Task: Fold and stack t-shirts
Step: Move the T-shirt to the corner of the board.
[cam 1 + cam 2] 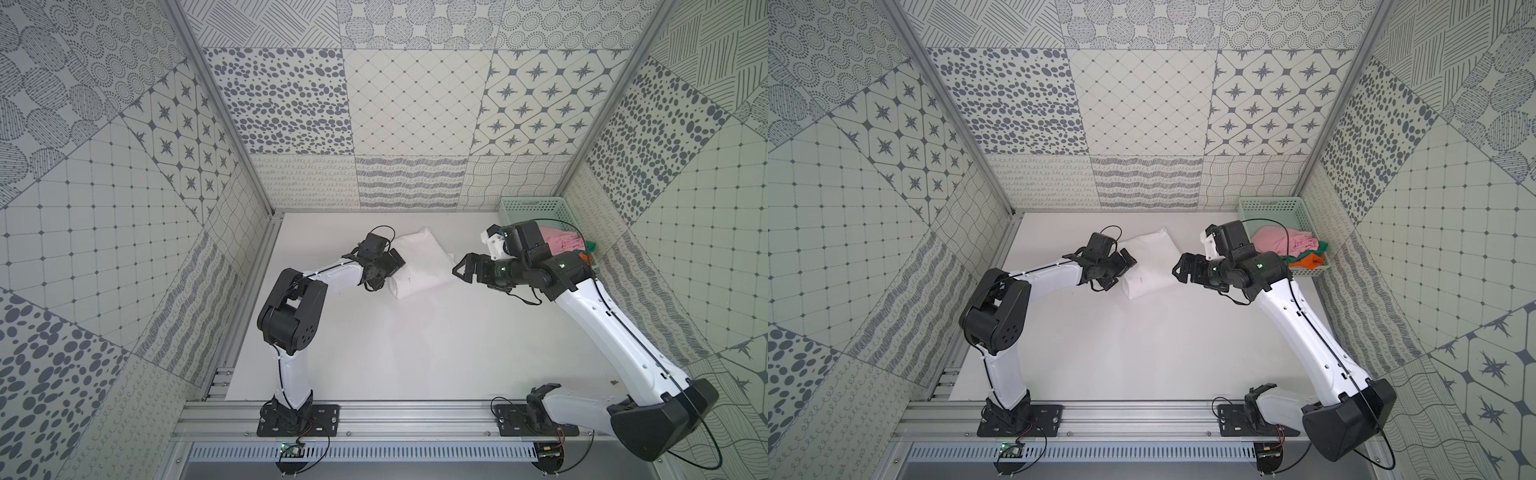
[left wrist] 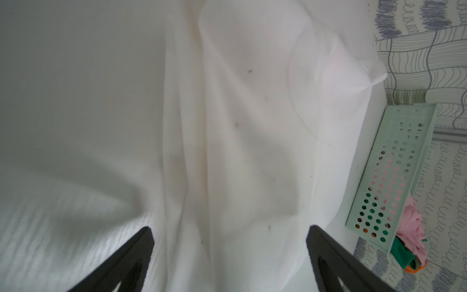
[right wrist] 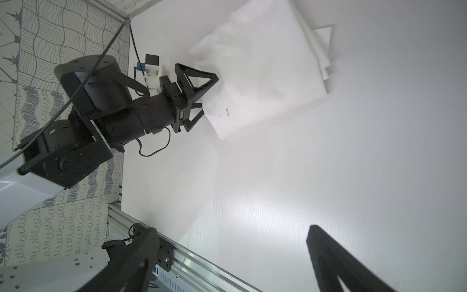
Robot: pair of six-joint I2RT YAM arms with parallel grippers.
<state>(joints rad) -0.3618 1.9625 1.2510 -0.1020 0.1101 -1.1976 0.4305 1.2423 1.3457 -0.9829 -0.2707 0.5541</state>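
The t-shirt (image 1: pixel 419 264) is white, the basket (image 1: pixel 528 206) mint-green, its shirts (image 1: pixel 1273 241) pink, green and orange.

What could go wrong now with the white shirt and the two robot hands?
1. The left gripper stands open at the edge of the folded white shirt; closing there might catch only the top layer and pull the fold apart.
2. Loose layers stick out on the side nearer the open right gripper; a nudge could mess them up more.

Grey-on-white patterned walls (image 1: pixel 415 104) enclose a white tabletop (image 1: pixel 415 340) edged by aluminium rails (image 1: pixel 415 415).
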